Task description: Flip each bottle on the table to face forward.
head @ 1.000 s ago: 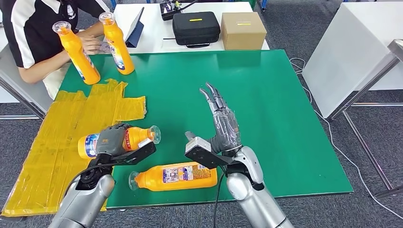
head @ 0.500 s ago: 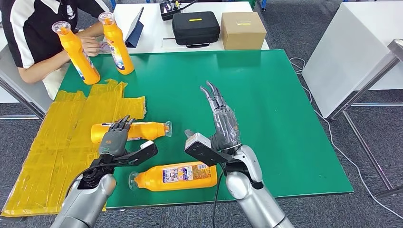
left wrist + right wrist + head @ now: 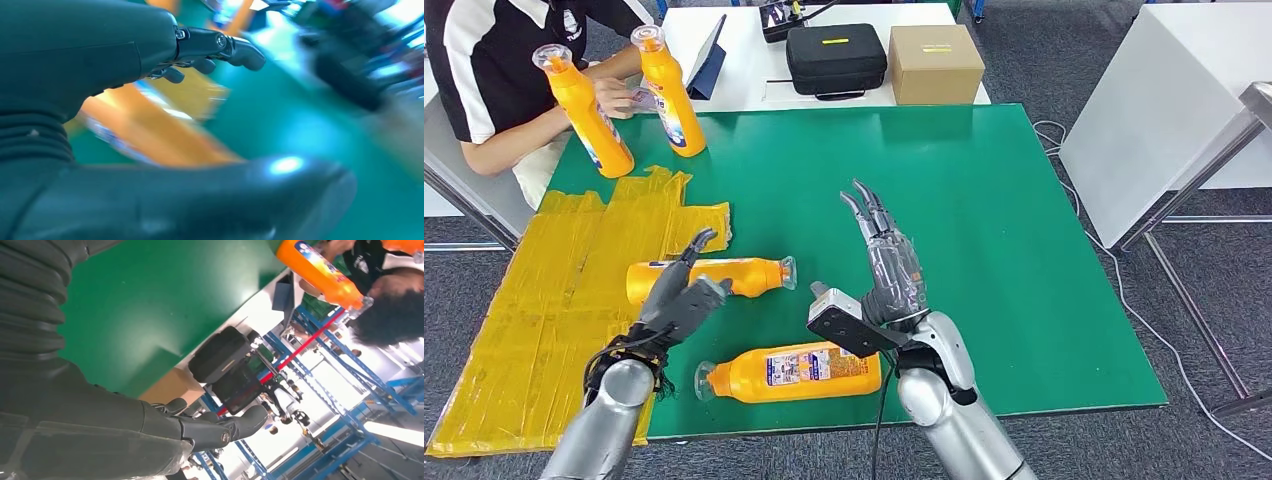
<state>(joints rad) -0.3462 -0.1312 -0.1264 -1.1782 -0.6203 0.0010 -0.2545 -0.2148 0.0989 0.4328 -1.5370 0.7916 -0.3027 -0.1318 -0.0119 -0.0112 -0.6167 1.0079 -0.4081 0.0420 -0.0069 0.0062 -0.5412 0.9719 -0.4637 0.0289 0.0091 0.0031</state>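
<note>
Left of frame centre, left hand (image 3: 680, 300) now hovers empty, fingers spread, having released the far orange plastic bottle (image 3: 709, 277) lying on the green table (image 3: 1014, 250); right hand (image 3: 892, 268) open above label-up near orange bottle (image 3: 792, 371), likely next.

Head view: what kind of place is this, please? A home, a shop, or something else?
Probably a robotics lab or test workshop, not a home. A green mat covers the work table, a black equipment case sits on a white desk behind it, and blue metal shelving shows in the right wrist view.

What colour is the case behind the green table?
Black case, with a small yellow mark; clearest in the head view.
</note>
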